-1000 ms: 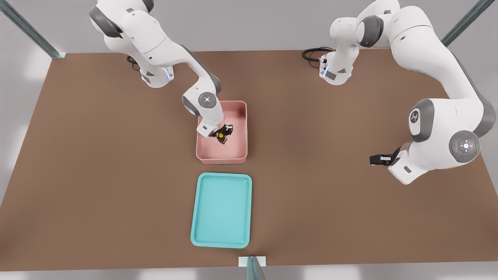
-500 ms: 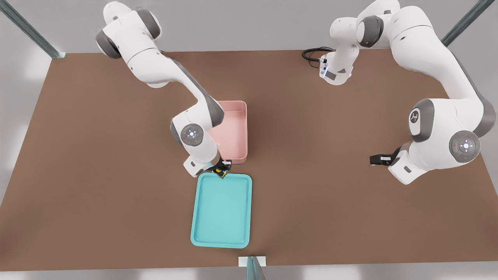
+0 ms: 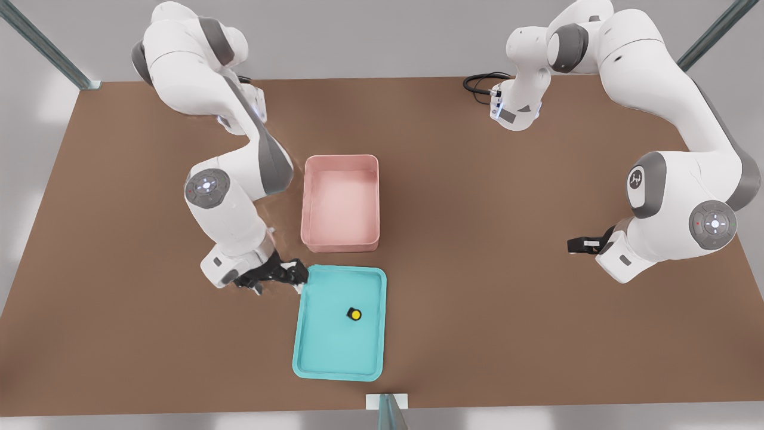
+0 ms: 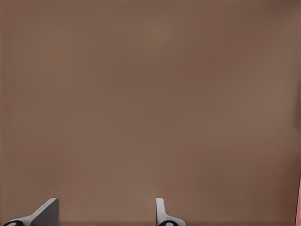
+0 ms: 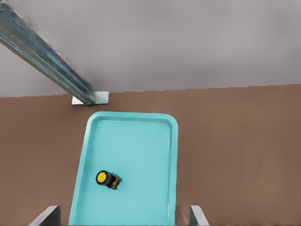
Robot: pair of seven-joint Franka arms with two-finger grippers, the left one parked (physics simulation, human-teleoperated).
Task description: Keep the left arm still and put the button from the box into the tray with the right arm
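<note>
In the front view, a plain brown surface (image 3: pixel 477 286) is seen filling most of the frame, backed by a pale grey wall and bordered by greenish metal frame posts (image 3: pixel 45 45) at the far corners, with another post (image 3: pixel 391 412) at the near edge. The pink box (image 3: pixel 341 203) is set near the middle of the surface, and the turquoise tray (image 3: pixel 310 346) is laid just beyond it toward 6 o'clock, the two close but apart. The button (image 3: pixel 354 313) is found inside the tray, yellow top showing, a little toward 1 o'clock from the tray's centre. The right arm (image 3: pixel 230 209) is bent down at the box's 8 o'clock side, and its gripper (image 3: pixel 292 276) is held at the tray's 11 o'clock corner, the fingers spread and released, grasping nothing. A black cable (image 3: pixel 480 83) is coiled at the far edge of the surface.

In the left wrist view, only bare brown surface is shown, with a sliver of pink at one edge.

In the right wrist view, the tray (image 5: pixel 160 141) is seen lengthwise with the button (image 5: pixel 108 179) lying on its side within it. One finger (image 5: pixel 47 216) is visible at either lower corner, set wide apart. Beyond the tray, a metal post (image 5: pixel 47 61) on a pale foot plate and grey wall are seen.
</note>
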